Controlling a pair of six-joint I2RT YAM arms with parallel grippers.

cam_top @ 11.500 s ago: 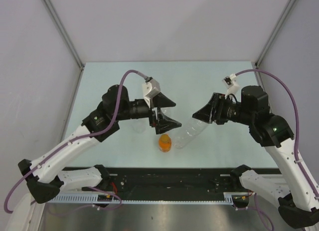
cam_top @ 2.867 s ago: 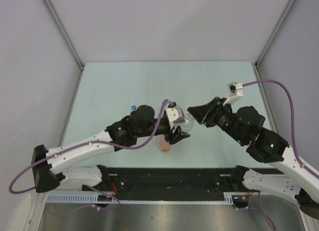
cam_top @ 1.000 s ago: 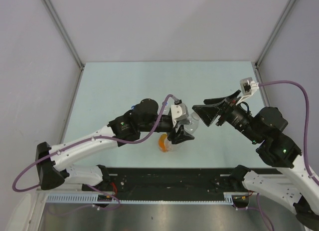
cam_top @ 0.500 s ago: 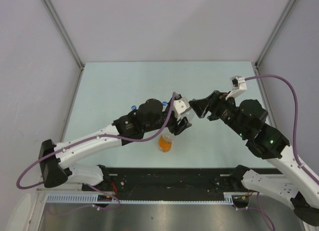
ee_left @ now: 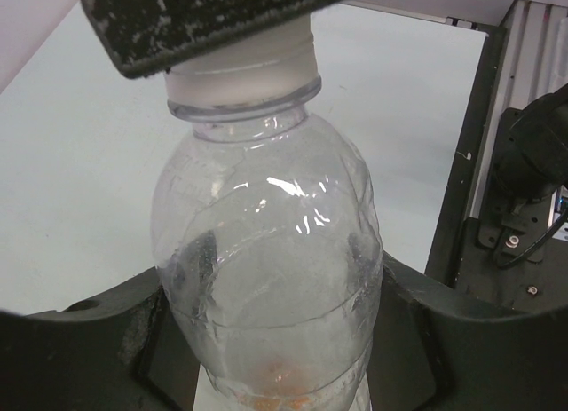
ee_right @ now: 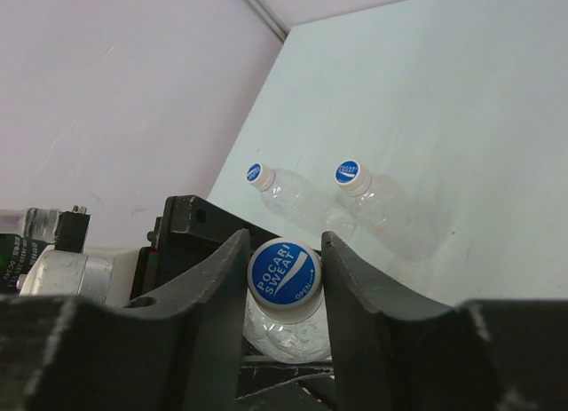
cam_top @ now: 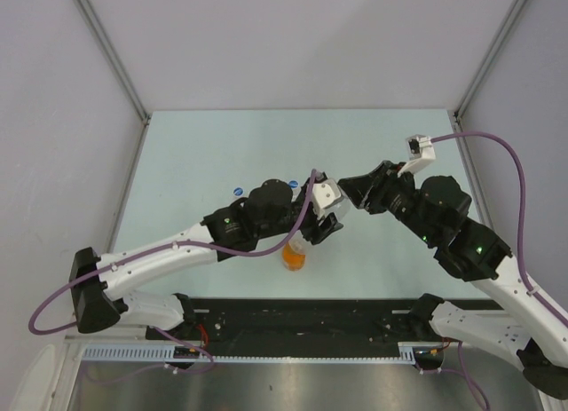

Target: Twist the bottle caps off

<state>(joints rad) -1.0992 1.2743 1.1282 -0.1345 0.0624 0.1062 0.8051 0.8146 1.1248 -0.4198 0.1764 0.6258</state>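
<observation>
In the left wrist view a clear bottle (ee_left: 266,251) is held on its side between my left gripper's (ee_left: 271,340) black fingers (ee_left: 115,340), which are shut on its body. Its blue bottle cap (ee_right: 284,272) with white lettering sits between the right gripper's (ee_right: 282,282) fingers (ee_right: 211,313), shut on its sides. From above, both grippers meet over the table's middle: left gripper (cam_top: 321,223), right gripper (cam_top: 346,201). The short orange bottle (cam_top: 294,256) stands just below them. Two more clear bottles (ee_right: 297,198) (ee_right: 390,211) stand on the table, blue caps (ee_right: 256,173) (ee_right: 351,172) on.
The pale green table (cam_top: 204,154) is walled by grey panels on three sides. A black rail (cam_top: 302,318) with the arm bases runs along the near edge. The left arm's links (cam_top: 248,223) hide most of the two standing bottles from above.
The right gripper came in from the right, turned, and shut on the cap of the held bottle. The left gripper has shut on the bottle and is lower now.
</observation>
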